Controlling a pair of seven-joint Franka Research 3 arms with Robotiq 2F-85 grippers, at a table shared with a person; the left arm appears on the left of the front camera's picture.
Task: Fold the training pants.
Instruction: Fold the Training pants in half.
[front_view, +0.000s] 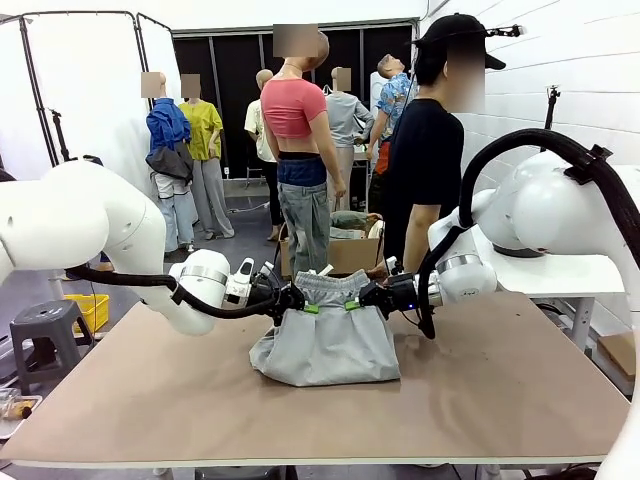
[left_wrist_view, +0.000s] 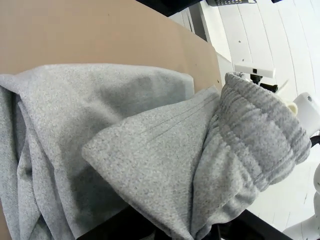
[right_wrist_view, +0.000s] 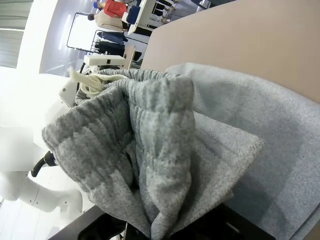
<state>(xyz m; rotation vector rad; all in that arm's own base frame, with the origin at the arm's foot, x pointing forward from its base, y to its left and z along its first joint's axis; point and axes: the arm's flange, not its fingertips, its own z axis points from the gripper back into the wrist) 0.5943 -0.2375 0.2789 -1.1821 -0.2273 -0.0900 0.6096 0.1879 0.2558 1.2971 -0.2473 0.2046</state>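
The grey training pants (front_view: 325, 340) sit in the middle of the brown table (front_view: 500, 390), right between the two claws. The left claw (front_view: 308, 306) comes in from one side and the right claw (front_view: 352, 302) from the other, and each one is pinched tight on the cloth just below the stretchy waistband (front_view: 330, 288). The waistband is lifted up off the table between them. Below the claws the rest of the pants hangs down and sits bunched on the table top in a soft heap.

In the left wrist view, the grey cloth (left_wrist_view: 135, 155) lies right over the fingers, so they are hidden. The ribbed waistband (left_wrist_view: 260, 130) curls up on one side of this claw, and bare table (left_wrist_view: 90, 35) shows past the cloth. In the right wrist view the waistband (right_wrist_view: 130, 130) folds over in front of that claw too, and a white drawstring (right_wrist_view: 87, 85) pokes out near the top of it. The fingers are covered here as well.

Past the claws, at the far side of the table, a person in a black shirt (front_view: 425, 170) and black cap stands just behind the right arm. A cardboard box (front_view: 350, 250) sits on the floor behind the pants. Beside the left arm, off the table, there is a grey stool (front_view: 45, 330) and a yellow crate (front_view: 90, 310).
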